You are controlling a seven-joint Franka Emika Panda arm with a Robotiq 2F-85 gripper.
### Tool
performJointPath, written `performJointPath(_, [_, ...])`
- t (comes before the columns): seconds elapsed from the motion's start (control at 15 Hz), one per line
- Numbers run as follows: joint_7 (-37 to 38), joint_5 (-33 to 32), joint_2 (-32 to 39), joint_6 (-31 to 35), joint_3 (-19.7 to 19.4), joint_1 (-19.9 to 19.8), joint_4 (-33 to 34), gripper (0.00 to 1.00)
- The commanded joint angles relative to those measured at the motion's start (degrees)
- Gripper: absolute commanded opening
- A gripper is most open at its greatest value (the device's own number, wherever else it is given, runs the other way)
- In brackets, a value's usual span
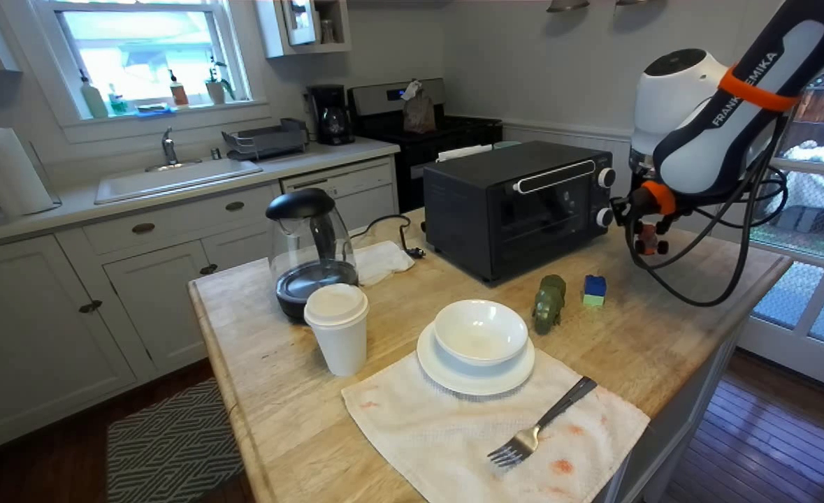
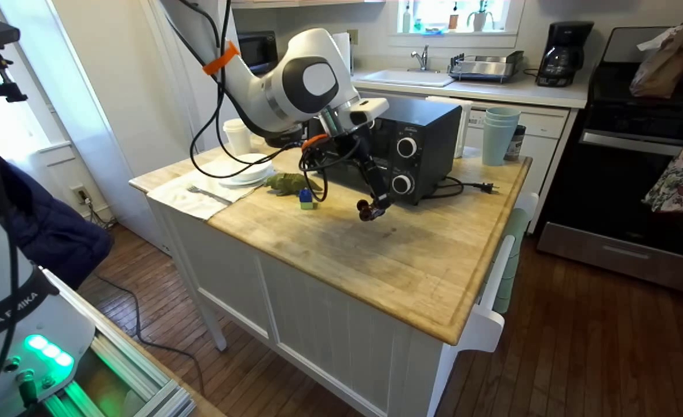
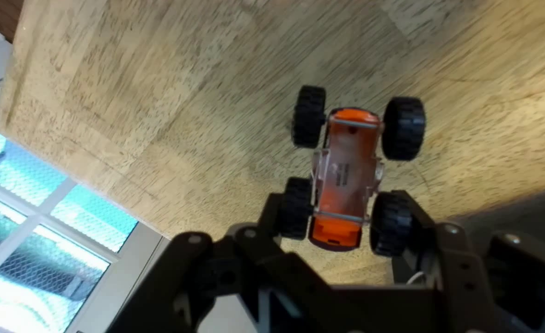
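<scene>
Over there the tool [image 3: 341,215] has a toy truck [image 3: 346,171] clamped across two black wheels and held, it seems, clear of the wooden surface [image 2: 422,266]. In an exterior view the truck hangs on the near side of the toaster oven [image 2: 434,153], to the right of the blue-and-green block [image 2: 306,200]. I'd judge the step in hand to be the carry, with release not yet done. The next move, to my mind, calls for a steady hold, wheels kept clear of the oven, and no letting go until the truck is supported.
</scene>
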Motion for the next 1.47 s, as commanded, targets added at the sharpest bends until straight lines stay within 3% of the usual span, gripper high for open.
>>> performJointPath(0.0, [6.9,-4.1,2.8,4.6,-6.2,6.0,-1.0,0.35])
performJointPath(0.2, [8.8,-3.7,5.3,6.9,-10.5,10.4,-1.6,0.35])
performJointPath(0.6, [6.7,-1.4,7.3,7.5,-12.3,13.3,-2.5,0.35])
performJointPath(1.4, [-2.6,6.9,4.7,-0.3,-2.9,5.5,-2.4,0.35])
